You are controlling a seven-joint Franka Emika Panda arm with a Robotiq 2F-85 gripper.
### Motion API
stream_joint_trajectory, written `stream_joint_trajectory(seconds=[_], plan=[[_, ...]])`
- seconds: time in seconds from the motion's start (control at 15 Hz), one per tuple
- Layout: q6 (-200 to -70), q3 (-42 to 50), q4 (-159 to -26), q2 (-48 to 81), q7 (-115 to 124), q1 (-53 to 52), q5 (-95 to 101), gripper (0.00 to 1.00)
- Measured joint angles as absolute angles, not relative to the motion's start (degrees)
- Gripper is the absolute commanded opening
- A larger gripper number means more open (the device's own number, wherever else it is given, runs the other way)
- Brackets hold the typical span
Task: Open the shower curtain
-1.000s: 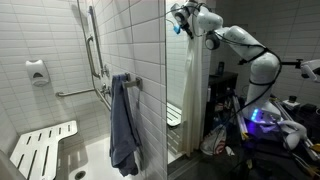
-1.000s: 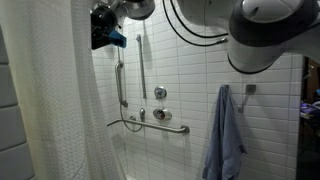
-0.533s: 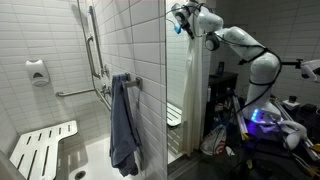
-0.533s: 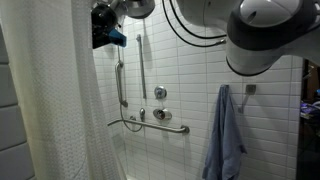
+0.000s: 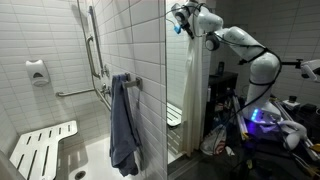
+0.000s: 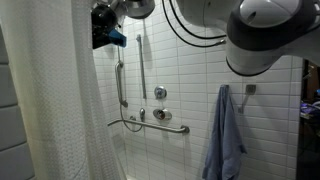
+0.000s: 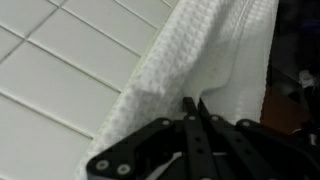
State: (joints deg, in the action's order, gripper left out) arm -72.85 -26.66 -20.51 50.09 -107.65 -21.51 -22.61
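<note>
The fingers are clenched tip to tip on a fold of the shower curtain, whose waffle-textured cloth bunches toward them. In both exterior views they grip high up, at the curtain's free side edge. The shower curtain hangs with its long axis vertical, its folds running straight down toward the floor, and it covers one side of the stall opening. Beyond its edge lie the tiled wall and grab bar. A blue-grey towel hangs well apart from the curtain.
</note>
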Motion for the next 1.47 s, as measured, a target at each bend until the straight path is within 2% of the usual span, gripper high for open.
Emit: stream_joint_trajectory(seconds=[1.47], plan=[[-73.53, -28.26, -21.23, 51.04, -111.82, -24.78, -27.81, 0.01]])
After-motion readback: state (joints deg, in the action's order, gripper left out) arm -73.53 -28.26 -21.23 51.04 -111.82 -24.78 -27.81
